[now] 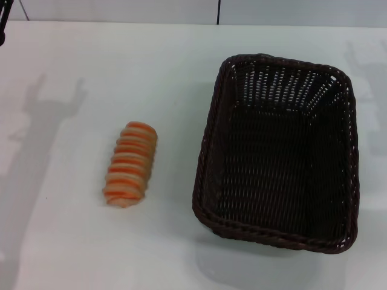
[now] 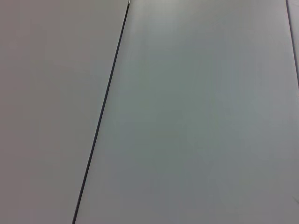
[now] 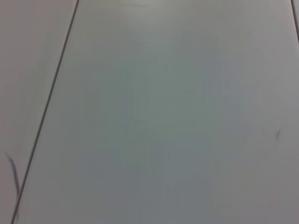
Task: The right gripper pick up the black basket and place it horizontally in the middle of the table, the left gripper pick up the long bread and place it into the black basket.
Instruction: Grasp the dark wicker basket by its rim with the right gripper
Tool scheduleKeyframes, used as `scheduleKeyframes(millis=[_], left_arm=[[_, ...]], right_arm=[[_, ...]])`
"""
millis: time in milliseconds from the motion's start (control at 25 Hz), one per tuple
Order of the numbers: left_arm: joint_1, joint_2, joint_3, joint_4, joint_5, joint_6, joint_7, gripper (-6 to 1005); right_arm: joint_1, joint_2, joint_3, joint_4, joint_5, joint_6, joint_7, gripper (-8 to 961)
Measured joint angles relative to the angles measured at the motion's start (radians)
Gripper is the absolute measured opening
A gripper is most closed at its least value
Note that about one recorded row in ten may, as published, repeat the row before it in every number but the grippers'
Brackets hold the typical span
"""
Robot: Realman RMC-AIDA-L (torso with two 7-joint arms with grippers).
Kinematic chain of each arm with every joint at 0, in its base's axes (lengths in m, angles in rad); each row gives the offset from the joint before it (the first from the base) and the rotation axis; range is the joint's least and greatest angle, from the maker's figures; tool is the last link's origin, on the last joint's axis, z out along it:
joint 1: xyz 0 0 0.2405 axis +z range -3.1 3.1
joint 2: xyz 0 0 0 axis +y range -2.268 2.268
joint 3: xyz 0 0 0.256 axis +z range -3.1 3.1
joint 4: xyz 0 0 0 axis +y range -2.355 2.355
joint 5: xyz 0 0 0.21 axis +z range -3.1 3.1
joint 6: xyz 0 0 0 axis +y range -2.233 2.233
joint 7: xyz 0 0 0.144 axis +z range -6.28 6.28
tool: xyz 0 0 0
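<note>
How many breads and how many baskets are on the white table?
Orange-and-cream striped long bread: 1
Dark woven wicker basket: 1
Total: 2, both on the plain white table.

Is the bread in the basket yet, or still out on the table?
Out. The long bread lies on the table, left of the empty black basket, apart.

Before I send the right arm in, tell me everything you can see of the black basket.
The black basket is a large rectangular dark brown-black woven piece, wicker by the look of it, with a braided rim and open-weave sloping sides. It stands upright and empty on the table, on the robot's right side, its long axis running away from the robot. It touches only the table; the long bread lies apart to its left. No tool is near it.
</note>
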Motion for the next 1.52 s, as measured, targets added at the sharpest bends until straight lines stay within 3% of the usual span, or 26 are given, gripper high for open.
scheduleKeyframes(millis=[200, 320, 640, 1040, 1280, 1520], left_arm=[[-0.002, 0.0, 0.001, 0.0, 0.0, -0.005, 0.0, 868], [-0.004, 0.0, 0.004, 0.003, 0.0, -0.011, -0.001, 868], [-0.005, 0.001, 0.025, 0.007, 0.001, -0.037, -0.001, 868], [0.007, 0.001, 0.04, 0.004, 0.0, -0.038, -0.002, 867], [0.007, 0.003, 0.04, 0.006, 0.0, -0.038, -0.002, 867], [-0.001, 0.004, 0.04, 0.005, 0.0, -0.039, -0.002, 867]], right_arm=[[0.005, 0.0, 0.006, -0.016, 0.003, 0.047, 0.0, 752], [-0.009, -0.004, 0.036, -0.09, -0.001, 0.144, -0.022, 752], [-0.125, 0.005, 0.136, -0.461, 0.003, 0.56, -0.318, 752], [-0.203, 0.005, 0.26, -0.79, -0.003, 1.116, -0.436, 752], [-0.251, 0.004, 0.333, -0.985, -0.003, 1.425, -0.44, 751], [-0.274, 0.005, 0.458, -1.197, -0.003, 1.819, -0.409, 751]])
